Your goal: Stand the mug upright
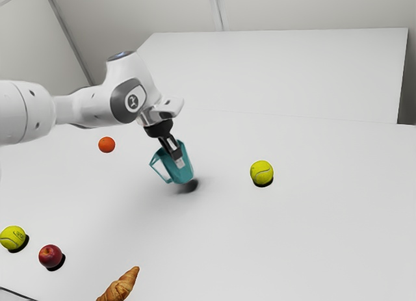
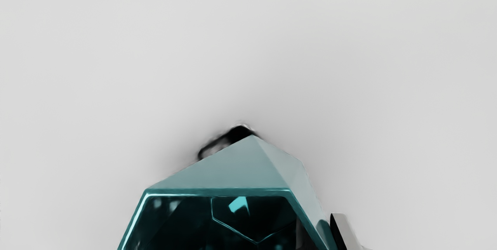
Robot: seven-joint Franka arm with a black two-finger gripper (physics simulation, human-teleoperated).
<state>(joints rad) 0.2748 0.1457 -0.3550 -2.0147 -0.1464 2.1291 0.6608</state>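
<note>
Toward the bench's (image 1: 325,249) near edge, itself cropped away, from the exterior view's left: a dark strip (image 1: 16,293) too cut off to name, a tennis ball (image 1: 12,238), then a red fruit (image 1: 50,256). Farther from that edge, an orange ball (image 1: 106,144); back near it, a croissant (image 1: 119,287), one end cropped. Next, well in from the near edge, the jaws grasp the tilted mug (image 1: 182,172) by its wall, the inner finger mostly hidden. Last, a second tennis ball (image 1: 261,172).
</note>
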